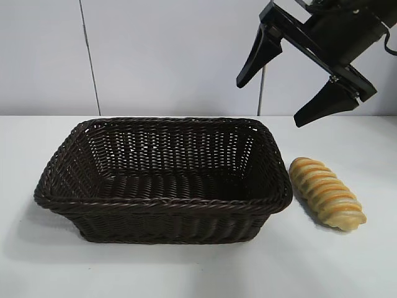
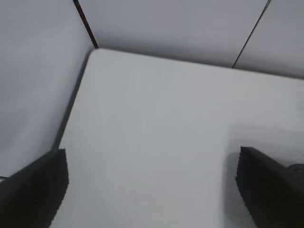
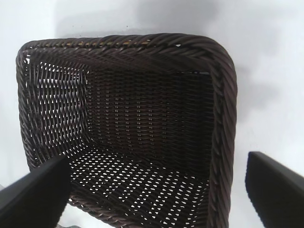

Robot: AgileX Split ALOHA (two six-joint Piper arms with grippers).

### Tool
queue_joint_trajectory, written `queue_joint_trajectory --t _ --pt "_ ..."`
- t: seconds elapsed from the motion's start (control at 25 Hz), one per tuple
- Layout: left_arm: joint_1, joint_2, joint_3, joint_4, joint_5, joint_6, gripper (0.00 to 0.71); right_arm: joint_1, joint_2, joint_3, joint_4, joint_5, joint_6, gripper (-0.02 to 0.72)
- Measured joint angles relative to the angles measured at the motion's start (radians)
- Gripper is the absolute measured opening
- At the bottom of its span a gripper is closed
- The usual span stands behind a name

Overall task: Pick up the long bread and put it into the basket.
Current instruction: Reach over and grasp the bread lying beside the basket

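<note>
even, diffuse overhead light is filling all three views, and the white worktop (image 1: 186,273) is showing no glare. the basket (image 1: 162,180) is casting a soft grey shadow toward the exterior view's lower left, while the long bread (image 1: 327,192) is throwing only a thin dark edge along its near side. in the left wrist view the whole picture is looking soft, with the pincer fingers (image 2: 33,194) smeared at their edges. in the right wrist view the weave is staying crisp while the near fingers (image 3: 35,192) are lying out of focus.
</note>
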Motion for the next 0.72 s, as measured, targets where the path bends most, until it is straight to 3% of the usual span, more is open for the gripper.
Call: queue_joint_trajectory --t 0.28,0.52,0.72 --pt "-0.071 -0.367 0.424 0.001 -0.094 -0.004 0.694 0.000 0.000 0.000 -0.009 0.003 0.000 0.694" --pt "-0.076 -0.648 0.759 0.000 -0.150 -0.009 0.694 0.000 0.000 0.000 -0.015 0.008 0.000 0.694" --pt "-0.076 -0.809 0.959 0.000 -0.154 -0.016 0.694 0.000 0.000 0.000 -0.017 0.010 0.000 0.694"
